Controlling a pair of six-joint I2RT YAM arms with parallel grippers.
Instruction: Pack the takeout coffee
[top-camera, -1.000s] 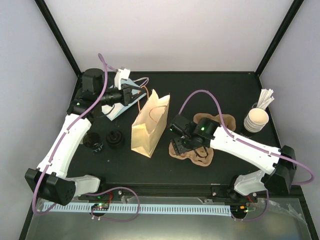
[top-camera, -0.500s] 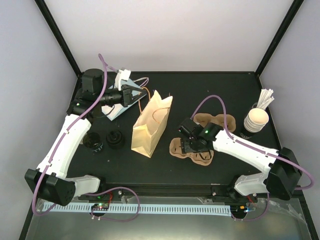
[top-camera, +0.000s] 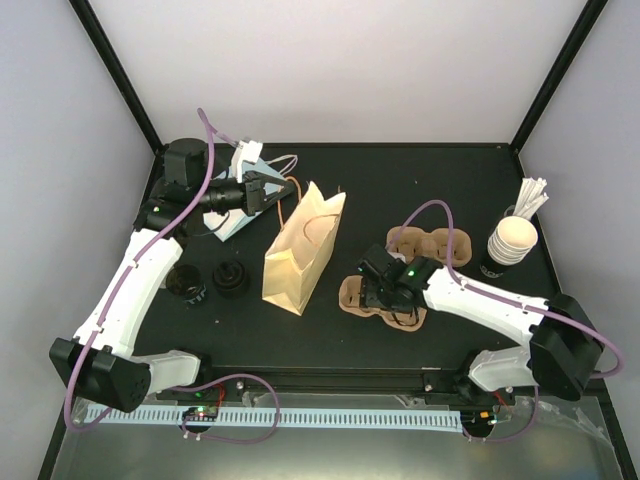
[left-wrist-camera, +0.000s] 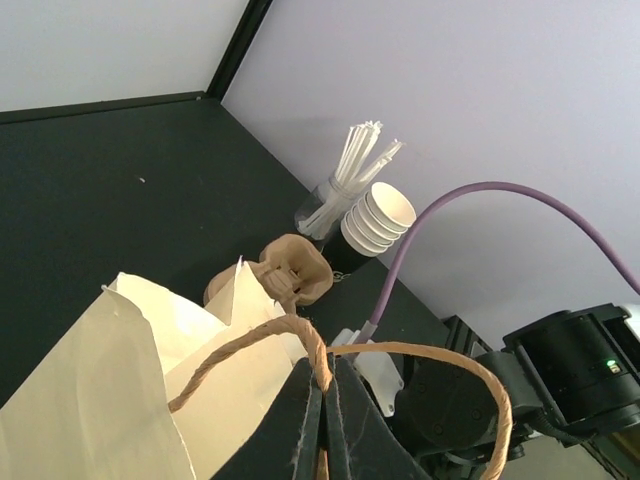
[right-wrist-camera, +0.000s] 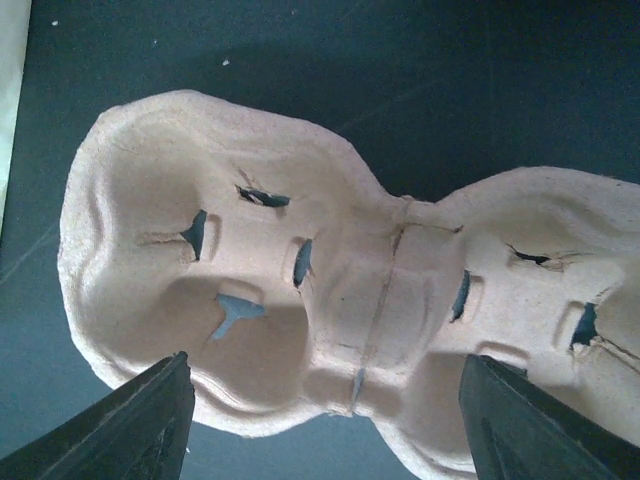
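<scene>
The left end effector (left-wrist-camera: 322, 388) is clenched on the twine handle (left-wrist-camera: 250, 345) of the cream paper bag (top-camera: 300, 255), while the right end effector (right-wrist-camera: 322, 372) hangs released above the brown pulp carrier (right-wrist-camera: 330, 260).

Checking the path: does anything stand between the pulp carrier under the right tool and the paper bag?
Nothing visible does. The carrier lies under the open right tool, with only bare table between it and the bag, whose handle the left tool pinches.

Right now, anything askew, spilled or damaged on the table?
Nothing spilled or torn. One oddity: the paper bag looks lopsided, since the left gripper has its jaws shut on just one twine handle. The pulp carrier below the right gripper, jaws open, is empty and lies flat.
</scene>
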